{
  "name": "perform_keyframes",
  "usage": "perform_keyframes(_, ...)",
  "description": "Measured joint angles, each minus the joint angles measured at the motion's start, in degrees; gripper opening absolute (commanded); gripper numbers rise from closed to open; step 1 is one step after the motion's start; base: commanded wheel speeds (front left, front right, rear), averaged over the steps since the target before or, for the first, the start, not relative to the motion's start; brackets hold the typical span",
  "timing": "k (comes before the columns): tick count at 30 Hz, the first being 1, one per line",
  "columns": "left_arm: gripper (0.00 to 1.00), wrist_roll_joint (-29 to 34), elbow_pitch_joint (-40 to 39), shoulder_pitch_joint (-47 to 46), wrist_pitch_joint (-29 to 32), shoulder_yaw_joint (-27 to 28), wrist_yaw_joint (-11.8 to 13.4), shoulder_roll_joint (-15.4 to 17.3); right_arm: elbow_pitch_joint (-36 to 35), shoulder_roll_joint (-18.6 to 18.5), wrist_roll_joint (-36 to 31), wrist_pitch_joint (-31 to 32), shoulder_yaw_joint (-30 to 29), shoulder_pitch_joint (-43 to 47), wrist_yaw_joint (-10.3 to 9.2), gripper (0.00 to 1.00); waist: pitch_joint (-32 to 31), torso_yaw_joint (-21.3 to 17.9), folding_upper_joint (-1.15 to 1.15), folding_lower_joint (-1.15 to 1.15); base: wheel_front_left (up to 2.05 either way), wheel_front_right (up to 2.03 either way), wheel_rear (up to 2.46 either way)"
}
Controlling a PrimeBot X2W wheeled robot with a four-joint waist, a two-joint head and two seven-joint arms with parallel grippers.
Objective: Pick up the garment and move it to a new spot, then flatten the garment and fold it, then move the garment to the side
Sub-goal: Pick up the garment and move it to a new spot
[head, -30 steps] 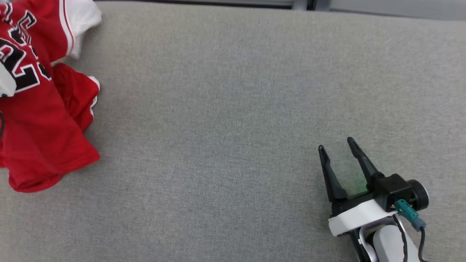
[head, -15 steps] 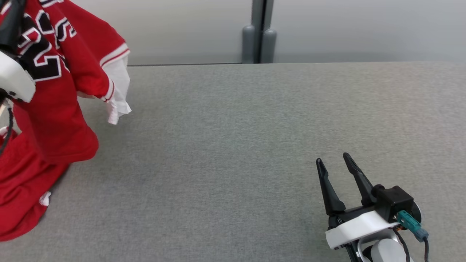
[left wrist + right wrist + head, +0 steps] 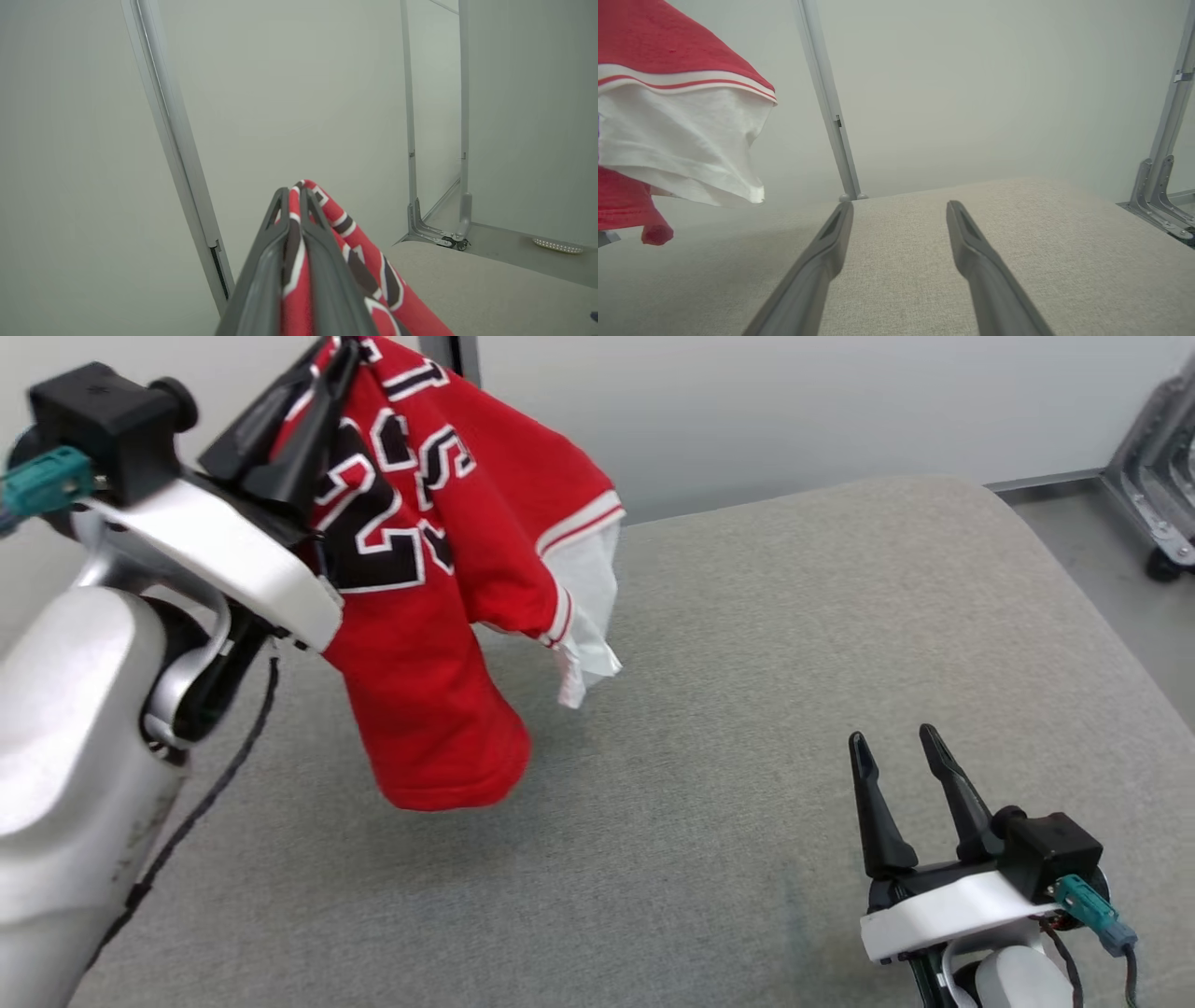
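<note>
A: Where are we holding the garment?

B: Our left hand is pinching the red garment by a fold beside its black-and-white lettering. The cloth is hanging above the left part of the grey desk, and its white sleeve is drooping toward the middle.

A: And our other hand?

B: Our right hand is hovering over the desk's near right corner, fingers spread and gripping nothing, well apart from the garment.
</note>
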Motion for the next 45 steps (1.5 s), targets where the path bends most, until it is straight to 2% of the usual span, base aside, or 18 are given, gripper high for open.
perform_keyframes(4, 0.00, -0.16, 1.98, -0.01, -0.59, -1.36, 1.08, -4.26, -0.38, 0.02, 1.23, 0.00, 0.21, -0.73, 0.00, 1.00, 0.43, -3.63, 0.00, 0.00, 0.00, 0.00, 0.00)
perform_keyframes(10, 0.00, 1.44, 7.49, 1.16, -2.16, -5.15, 2.12, -8.90, -0.76, -0.04, 2.36, 0.00, -0.56, -0.83, 0.00, 1.00, 2.48, -8.16, 0.00, 0.00, 0.00, 0.00, 0.00)
perform_keyframes(15, 0.00, 1.88, 13.45, 5.75, -4.56, -8.99, 0.78, -12.98, -1.05, -0.02, 3.12, 0.00, -1.09, -1.12, 0.00, 1.00, 5.43, -9.93, 0.00, 0.00, 0.00, 0.00, 0.00)
perform_keyframes(17, 0.00, 1.11, 17.36, 8.68, -5.97, -11.49, -0.57, -16.75, -1.16, -0.03, 3.10, 0.00, -1.32, -1.36, 0.00, 1.00, 6.99, -10.05, 0.00, 0.00, 0.00, 0.00, 0.00)
perform_keyframes(21, 0.00, -0.76, 22.63, 12.22, -7.57, -14.93, -2.61, -21.84, -1.26, 0.00, 2.65, 0.00, -1.18, -1.88, 0.00, 1.00, 7.95, -8.58, 0.00, 0.00, 0.00, 0.00, 0.00)
perform_keyframes(22, 0.42, -0.66, 23.72, 12.56, -8.13, -15.82, -2.81, -22.50, -1.31, -0.01, 2.50, 0.00, -1.14, -2.02, 0.00, 1.00, 8.08, -8.08, 0.00, 0.00, 0.00, 0.00, 0.00)
perform_keyframes(23, 1.00, -0.82, 24.52, 12.76, -9.06, -16.08, -3.18, -23.25, -1.32, -0.01, 2.48, 0.00, -1.14, -2.16, 0.00, 1.00, 8.18, -7.56, 0.00, 0.00, 0.00, 0.00, 0.00)
perform_keyframes(27, 1.00, -1.85, 24.80, 13.49, -12.74, -16.17, -3.67, -24.93, -1.35, 0.02, 1.56, 0.00, -0.94, -2.55, 0.00, 1.00, 8.03, -5.10, 0.00, 0.00, 0.00, 0.00, 0.00)
perform_keyframes(30, 1.00, -1.83, 23.42, 14.17, -13.90, -14.45, -3.68, -25.08, -1.12, 0.00, 1.03, 0.00, -0.57, -2.38, 0.00, 1.00, 7.52, -3.63, 0.00, 0.00, 0.00, 0.00, 0.00)
perform_keyframes(33, 1.00, -0.09, 18.19, 17.95, -14.27, -8.01, -2.31, -24.17, -0.54, 0.03, 0.54, 0.00, -0.07, -1.12, 0.00, 1.00, 6.19, -1.36, 0.00, 0.00, 0.00, 0.00, 0.00)
perform_keyframes(37, 1.00, 7.11, 7.42, 26.96, -14.41, 3.60, 0.36, -22.06, -0.23, 0.00, -0.05, 0.00, 0.37, 0.61, 0.00, 1.00, 3.64, 1.80, 0.00, 0.00, 0.00, 0.00, 0.00)
perform_keyframes(41, 1.00, 15.40, -1.35, 37.04, -14.43, 13.69, 2.30, -21.86, -0.68, 0.00, -0.45, 0.00, 1.55, 1.91, 0.00, 1.00, 0.84, 4.90, 0.00, 0.00, 0.00, 0.00, 0.00)
perform_keyframes(45, 1.00, 23.39, -6.68, 44.83, -14.43, 21.73, 4.35, -22.71, -4.55, 0.07, -3.32, 0.01, 1.65, 2.06, 0.00, 1.00, -1.43, 7.87, 0.00, 0.00, 0.00, 0.00, 0.00)
